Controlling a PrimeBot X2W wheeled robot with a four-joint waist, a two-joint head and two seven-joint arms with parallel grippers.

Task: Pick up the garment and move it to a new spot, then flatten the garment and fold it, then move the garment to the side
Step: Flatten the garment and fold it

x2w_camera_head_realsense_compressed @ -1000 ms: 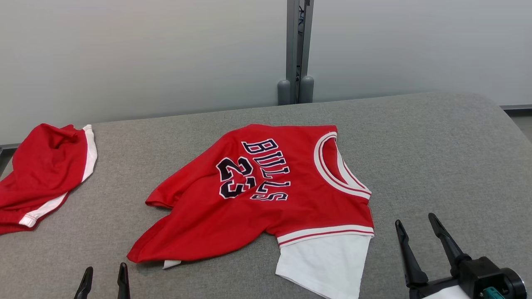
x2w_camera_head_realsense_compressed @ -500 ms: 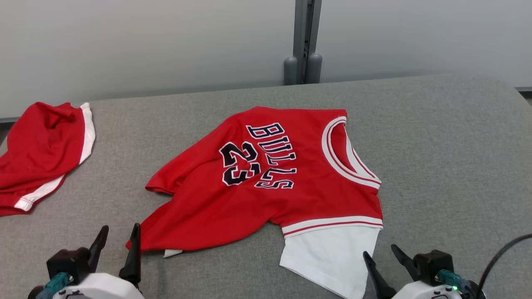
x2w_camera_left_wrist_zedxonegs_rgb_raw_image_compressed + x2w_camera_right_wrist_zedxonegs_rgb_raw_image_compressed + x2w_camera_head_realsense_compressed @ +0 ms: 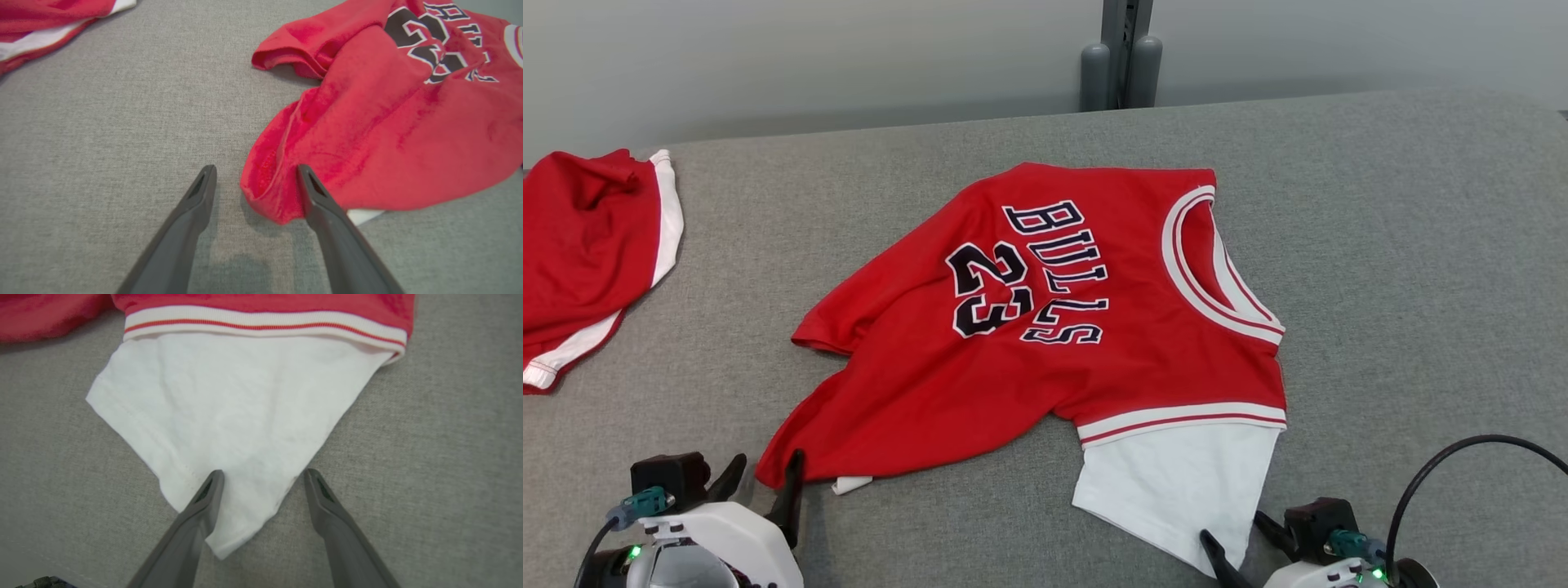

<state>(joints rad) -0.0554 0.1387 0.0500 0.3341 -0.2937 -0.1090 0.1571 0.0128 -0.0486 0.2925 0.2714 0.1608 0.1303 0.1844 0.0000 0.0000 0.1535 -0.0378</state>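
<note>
My left gripper [image 3: 766,474] is spread wide, its fingers [image 3: 196,204] straddling the near red corner [image 3: 265,192] of the jersey [image 3: 1013,384]. My right gripper [image 3: 1232,527] is equally wide, straddling the tip of the white sleeve [image 3: 245,416]. The jersey lies rumpled mid-table [image 3: 1421,245], lettering up. Farther off, at the left edge, lies a second red garment [image 3: 588,237].

We judge this to be a robotics test room or laboratory, not a home. The work surface is a grey fabric-covered table [image 3: 1405,245] set against plain, pale partition panels [image 3: 768,57], which are joined by a grey metal post [image 3: 1121,49] behind its far edge. A black cable [image 3: 1462,438] loops over the near right corner. A red jersey [image 3: 1013,384] lies mid-table, and a second red garment [image 3: 580,237] lies at the left edge.
</note>
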